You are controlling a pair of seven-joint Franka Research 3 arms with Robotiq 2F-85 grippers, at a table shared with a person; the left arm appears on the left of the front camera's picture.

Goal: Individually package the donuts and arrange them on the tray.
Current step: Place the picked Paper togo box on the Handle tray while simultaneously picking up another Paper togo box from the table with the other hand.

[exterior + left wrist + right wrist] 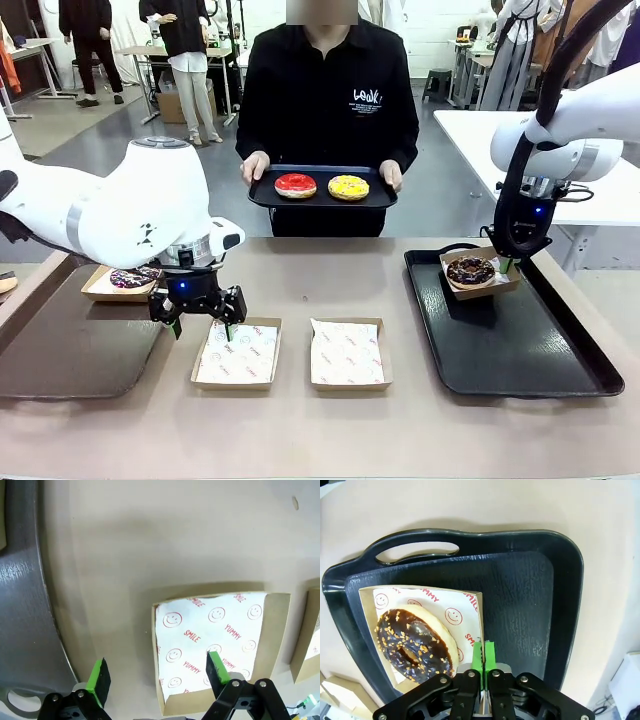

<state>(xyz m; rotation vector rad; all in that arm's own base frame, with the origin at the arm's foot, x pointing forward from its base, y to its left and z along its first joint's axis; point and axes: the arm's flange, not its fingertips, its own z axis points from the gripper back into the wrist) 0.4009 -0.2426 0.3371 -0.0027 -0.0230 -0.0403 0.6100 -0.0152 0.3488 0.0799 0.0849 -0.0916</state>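
Clearer in the right wrist view than from the front, the right pincer [483, 649] pinches the wall of the box [479, 614] holding the chocolate donut [390, 630], while the left pincer [157, 663] hangs spread over an empty box [277, 630].

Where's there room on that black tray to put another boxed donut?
Most of the black tray is bare: everything nearer than the boxed chocolate donut in its far left corner. The table strip between tray and nearest empty box is free too. Crowded: that corner, where the right end effector grips that box.
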